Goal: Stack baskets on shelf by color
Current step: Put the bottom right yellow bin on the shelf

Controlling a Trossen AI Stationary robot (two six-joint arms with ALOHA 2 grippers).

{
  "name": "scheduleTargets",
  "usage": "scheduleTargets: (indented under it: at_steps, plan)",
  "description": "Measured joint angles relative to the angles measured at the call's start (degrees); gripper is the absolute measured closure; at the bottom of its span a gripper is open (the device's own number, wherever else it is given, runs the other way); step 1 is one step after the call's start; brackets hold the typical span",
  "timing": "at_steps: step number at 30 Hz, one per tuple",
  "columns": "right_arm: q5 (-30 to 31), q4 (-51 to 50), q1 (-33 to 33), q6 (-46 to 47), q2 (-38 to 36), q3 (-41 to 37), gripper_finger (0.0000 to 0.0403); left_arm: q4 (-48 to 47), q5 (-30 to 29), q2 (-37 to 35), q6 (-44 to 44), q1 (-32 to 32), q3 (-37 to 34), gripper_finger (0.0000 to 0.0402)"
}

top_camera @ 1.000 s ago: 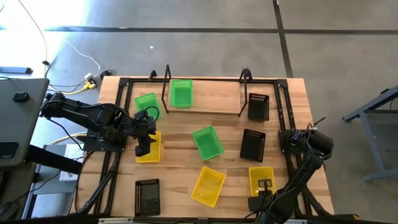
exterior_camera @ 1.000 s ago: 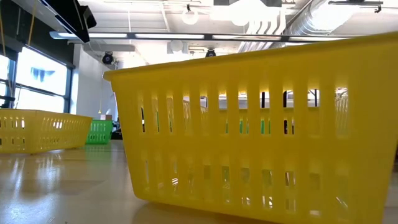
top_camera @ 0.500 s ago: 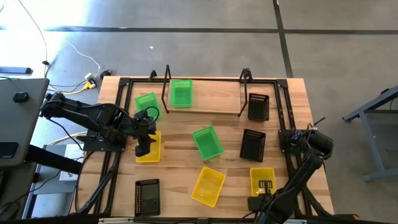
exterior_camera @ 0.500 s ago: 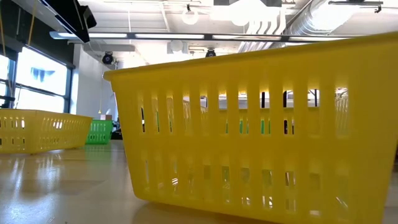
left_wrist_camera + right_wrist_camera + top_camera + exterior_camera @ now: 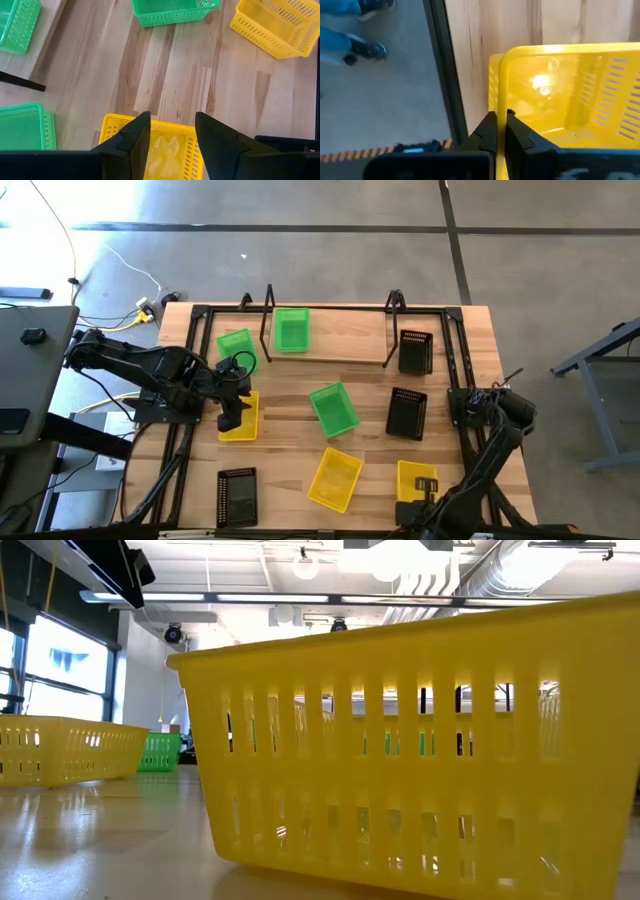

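Now yellow basket (image 5: pixel 560 90) rim in R hand (image 5: pixel 501 131).

The room is bright. Long ceiling lamps (image 5: pixel 250 597) shine white up high, and daylight comes in through a tall window (image 5: pixel 60 680). The pale wooden tabletop (image 5: pixel 90 840) looks shiny with soft reflections. A bright spot glows inside the yellow plastic mesh basket (image 5: pixel 570 95). The person's dark shoes (image 5: pixel 350 25) look blurry.
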Motion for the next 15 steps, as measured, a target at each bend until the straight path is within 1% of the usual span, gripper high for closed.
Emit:
scheduleTargets:
  at_steps: [15]
  plan:
    - [9.1,-7.5,-3.9,-1.5,0.0,12.7,0.0403,0.0,-0.2,0.0,-0.1,0.0,0.0,0.0257]
